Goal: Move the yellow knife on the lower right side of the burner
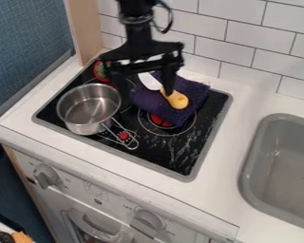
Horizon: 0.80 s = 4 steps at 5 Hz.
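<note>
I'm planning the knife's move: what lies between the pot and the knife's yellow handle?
The camera view shows black stovetop beside the pot, then purple cloth up to the yellow handle.

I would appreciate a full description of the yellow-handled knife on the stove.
The knife has a rounded yellow handle and white blade, perhaps plastic. It lies on the bunched purple cloth, handle toward the view's lower right. One finger of the open black gripper overlaps its middle; whether they touch, I cannot tell.
</note>
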Tool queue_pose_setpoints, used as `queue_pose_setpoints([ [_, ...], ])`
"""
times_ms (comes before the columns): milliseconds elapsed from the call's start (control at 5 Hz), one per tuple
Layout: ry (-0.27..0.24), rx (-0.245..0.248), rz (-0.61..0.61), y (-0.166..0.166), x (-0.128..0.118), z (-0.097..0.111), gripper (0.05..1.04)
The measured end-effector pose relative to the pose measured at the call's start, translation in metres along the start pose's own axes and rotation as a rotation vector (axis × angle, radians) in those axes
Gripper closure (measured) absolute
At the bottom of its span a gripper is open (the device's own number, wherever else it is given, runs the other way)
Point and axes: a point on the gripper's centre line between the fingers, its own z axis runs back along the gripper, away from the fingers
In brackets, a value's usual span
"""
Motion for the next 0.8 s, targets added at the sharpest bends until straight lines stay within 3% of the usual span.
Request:
queue_pose_setpoints([
  [200,-0.010,0.023,0.189,-0.010,0.013,-0.012,0.083],
  [400,-0.052,0.025,0.308,-0.020,0.026,-0.016,0.083],
  [600,0.000,-0.011,0.327,-0.031,0.032,-0.029,0.083],
  [800,0.006,0.014,0.328,-0.029,0.039,-0.041,0.083],
])
